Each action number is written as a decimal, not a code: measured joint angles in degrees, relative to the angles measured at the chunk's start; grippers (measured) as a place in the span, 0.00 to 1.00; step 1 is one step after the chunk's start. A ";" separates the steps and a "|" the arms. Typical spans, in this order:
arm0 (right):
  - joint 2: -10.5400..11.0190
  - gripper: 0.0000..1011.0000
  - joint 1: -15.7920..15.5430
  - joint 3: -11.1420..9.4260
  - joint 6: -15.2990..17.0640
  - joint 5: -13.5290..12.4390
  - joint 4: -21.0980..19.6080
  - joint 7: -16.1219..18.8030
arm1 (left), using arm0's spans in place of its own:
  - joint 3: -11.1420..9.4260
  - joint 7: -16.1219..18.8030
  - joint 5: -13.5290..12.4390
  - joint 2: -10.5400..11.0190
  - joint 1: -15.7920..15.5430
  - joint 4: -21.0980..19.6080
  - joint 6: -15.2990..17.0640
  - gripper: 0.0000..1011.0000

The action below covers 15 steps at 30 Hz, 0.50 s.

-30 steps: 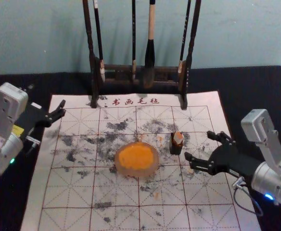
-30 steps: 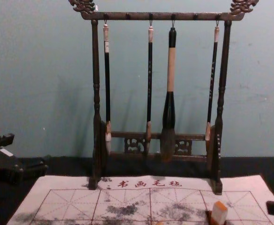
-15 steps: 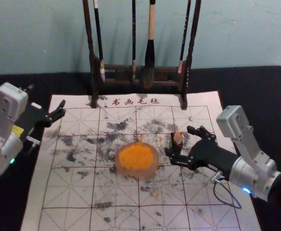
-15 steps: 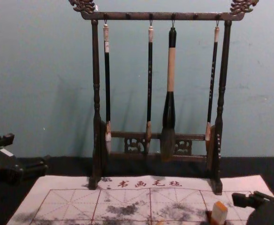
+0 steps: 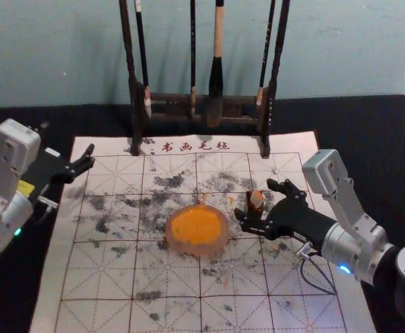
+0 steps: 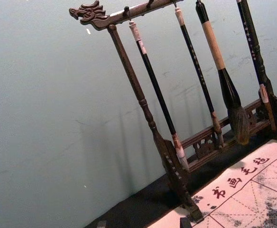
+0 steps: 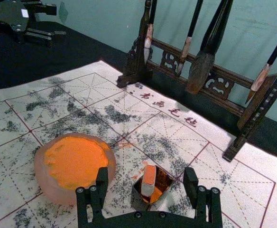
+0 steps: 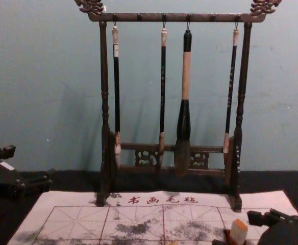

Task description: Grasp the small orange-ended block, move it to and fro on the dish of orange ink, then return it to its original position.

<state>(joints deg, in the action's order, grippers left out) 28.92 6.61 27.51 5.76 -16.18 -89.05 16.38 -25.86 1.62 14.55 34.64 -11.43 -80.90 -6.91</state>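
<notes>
Straddling the block [image 7: 149,179], the right gripper [image 5: 256,200] is spread open — contact unclear; the left gripper [image 5: 68,141], open, is parked far left.

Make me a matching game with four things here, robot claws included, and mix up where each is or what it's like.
Things
1. Orange-ended block
2. Dish
3. Right claw
4. Left claw

Places and states
A. Open, its fingers on either side of a small holder
B. Over by the left edge of the printed sheet
C. Sitting in a small, square-mouthed holder
D. Round, with orange ink inside

Right pairs: 1-C, 2-D, 3-A, 4-B
</notes>
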 joint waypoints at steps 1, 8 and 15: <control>-0.24 0.99 0.01 -0.15 0.15 0.19 0.12 0.00 | 0.00 0.00 0.00 0.00 0.00 0.00 0.00 0.99; -0.65 0.99 -0.03 -0.45 0.20 0.93 0.26 0.00 | 0.00 0.00 0.00 0.00 0.00 0.00 0.00 0.99; -0.56 0.99 -0.06 -0.45 0.19 0.83 0.23 0.00 | 0.00 0.00 0.00 0.00 0.00 0.00 0.00 0.99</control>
<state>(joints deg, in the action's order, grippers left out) 28.35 6.55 27.06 5.95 -15.35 -88.82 16.38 -25.86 1.62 14.55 34.65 -11.43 -80.90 -6.91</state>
